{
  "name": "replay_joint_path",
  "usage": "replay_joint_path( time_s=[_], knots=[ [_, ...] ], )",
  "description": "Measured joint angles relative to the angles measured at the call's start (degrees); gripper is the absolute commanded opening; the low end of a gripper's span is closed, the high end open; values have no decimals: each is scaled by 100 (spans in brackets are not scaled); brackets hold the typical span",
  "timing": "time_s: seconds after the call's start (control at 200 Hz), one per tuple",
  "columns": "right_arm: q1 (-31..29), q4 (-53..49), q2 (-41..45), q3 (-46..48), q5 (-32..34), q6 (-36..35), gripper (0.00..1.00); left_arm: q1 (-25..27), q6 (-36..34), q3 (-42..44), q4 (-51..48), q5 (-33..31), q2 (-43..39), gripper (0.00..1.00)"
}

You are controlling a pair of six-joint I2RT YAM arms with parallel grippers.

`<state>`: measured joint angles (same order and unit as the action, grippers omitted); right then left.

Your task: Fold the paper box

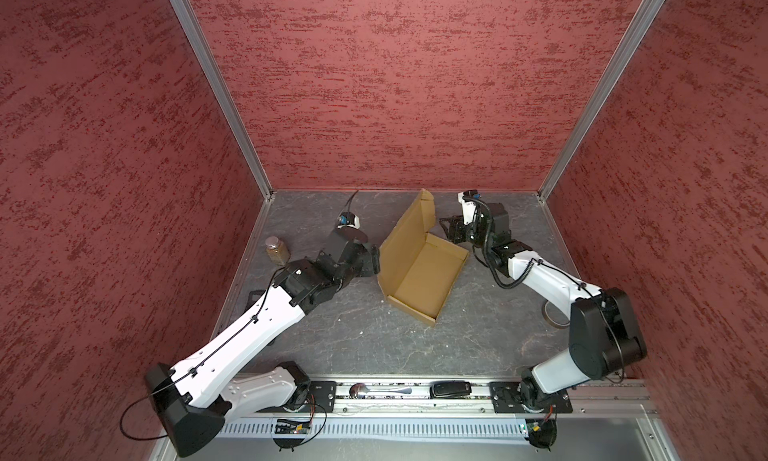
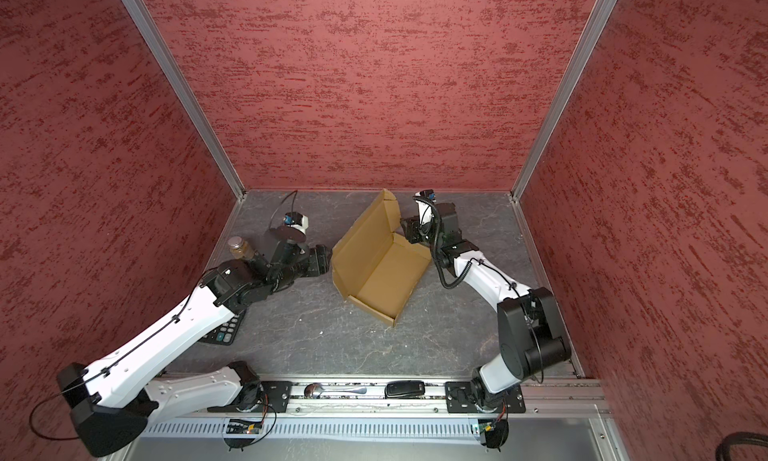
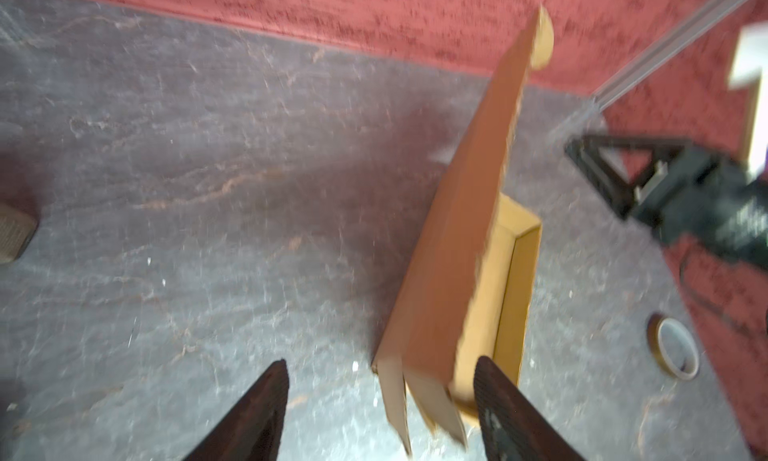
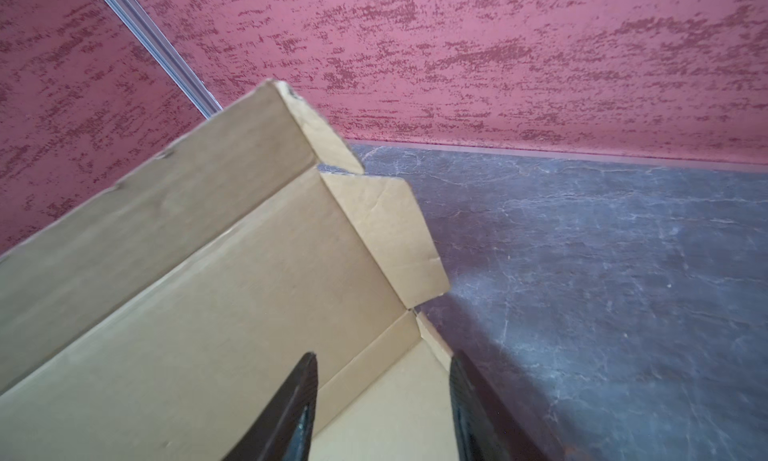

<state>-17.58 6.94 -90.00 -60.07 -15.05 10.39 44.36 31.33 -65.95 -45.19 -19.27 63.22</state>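
- box (image 1: 419, 278) (image 2: 380, 282) sits mid desk (image 1: 332, 338), diagonal in both top views; the tray part is formed with its walls up.
- lid (image 1: 409, 226) stands up off the tray's long side, the side toward the left arm (image 1: 257, 326). It leans slightly, with a tuck flap along its top edge and a rounded ear at the far end.
- left jaws are partly open and hold nothing; in the top views they are just beside the box's outer side on the left.
- left wrist view is blurred: the fingers (image 3: 257, 417) are well apart, with the box's end corner and two loose flaps between them. One finger overlaps the end wall; can't tell if it touches.
- right jaws are at the box's far end, on the right arm (image 1: 540, 276), partly open and gripping nothing.
- right wrist view: one finger (image 4: 297, 405) is over the box's inside and the other is outside the end wall. The wall edge runs between them, close to the outer finger; can't tell if it touches.
- jar (image 1: 277, 251) is at the left desk edge, beside the left arm.
- calculator (image 2: 224, 332) is partly under the left arm.
- tape roll (image 1: 550, 313) (image 3: 673, 346) is near the right desk edge, by the right arm.
- spoon (image 1: 378, 390) and black fob (image 1: 451, 388) lie on the front rail (image 1: 415, 403), apart from each other.
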Motion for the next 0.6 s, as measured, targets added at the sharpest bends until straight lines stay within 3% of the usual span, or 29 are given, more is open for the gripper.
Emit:
replay_joint_path(
  time_s=[0.125, 0.255, 0.601],
  knots=[
    [114, -42, -236, -221, -133, -55, 53, 745, 328, 149, -330, -555, -136, 72],
    [245, -48, -374, -389, -251, -107, 54, 1193, 651, 367, -448, -931, -199, 72],
    [540, -109, -796, -804, -940, -232, 55, 1484, 1051, 807, -59, -1091, 208, 63]
  ],
)
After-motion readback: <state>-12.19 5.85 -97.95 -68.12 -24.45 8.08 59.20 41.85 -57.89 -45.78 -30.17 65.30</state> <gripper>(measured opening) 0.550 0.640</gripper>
